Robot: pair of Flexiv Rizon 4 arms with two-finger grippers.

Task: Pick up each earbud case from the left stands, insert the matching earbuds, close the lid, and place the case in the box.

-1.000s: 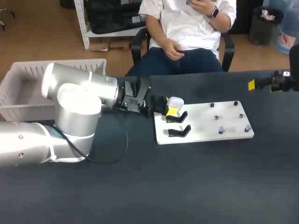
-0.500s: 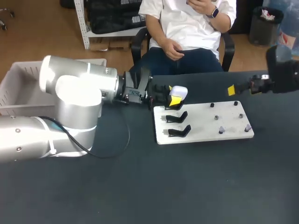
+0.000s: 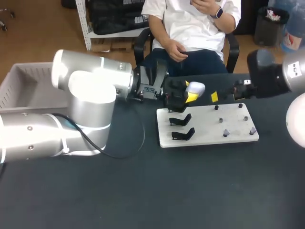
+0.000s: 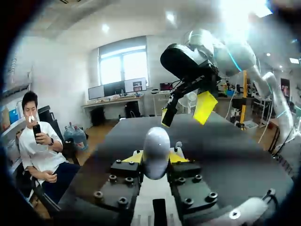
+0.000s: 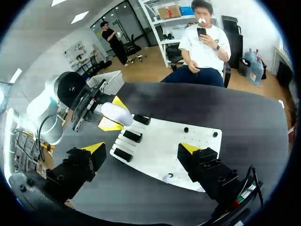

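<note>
A white oval earbud case (image 3: 196, 88) hangs above the table, just past the far left corner of the white board (image 3: 205, 137). My left gripper (image 3: 188, 97) is shut on it. In the left wrist view the case (image 4: 156, 150) stands upright between the yellow tips of the left gripper (image 4: 156, 162). My right gripper (image 3: 217, 96) hovers open a short way to the case's right, over the board's far edge. Seen from the right wrist, the open right gripper (image 5: 143, 150) is above the board (image 5: 155, 143), and the case (image 5: 116, 114) lies ahead of it.
Three black stands (image 3: 181, 119) sit empty on the board's left part. Several small pegs (image 3: 226, 132) stand on its right part, some with small pale pieces on them. A pale plastic basket (image 3: 26, 88) stands at the table's far left.
My left gripper has lifted the case off the far stand and carried it up and to the right. My right arm has swung in from the right edge toward the case.
</note>
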